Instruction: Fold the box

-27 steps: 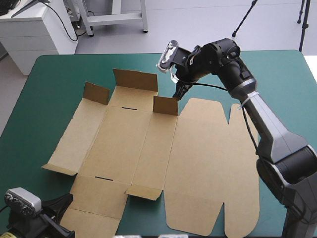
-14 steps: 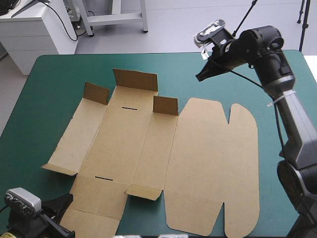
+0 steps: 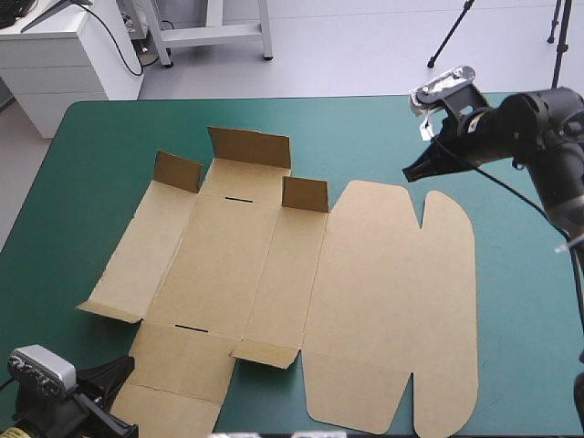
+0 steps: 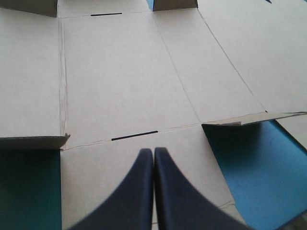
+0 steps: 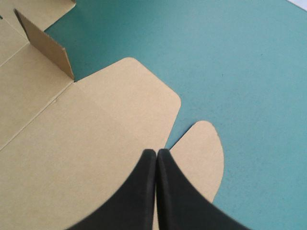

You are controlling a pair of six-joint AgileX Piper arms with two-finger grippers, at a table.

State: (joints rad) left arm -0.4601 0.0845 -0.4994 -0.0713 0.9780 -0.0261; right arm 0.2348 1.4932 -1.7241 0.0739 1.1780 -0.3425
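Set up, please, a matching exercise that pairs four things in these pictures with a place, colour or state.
Things:
1. box
2. left pincer
3. right pincer
4. cover

Descriptions:
A. shut, above the cover's far right part
B. shut, over the box's near edge
C. teal-green
D. brown, lying open, with far flaps raised

Pairs: 1-D, 2-B, 3-A, 4-C
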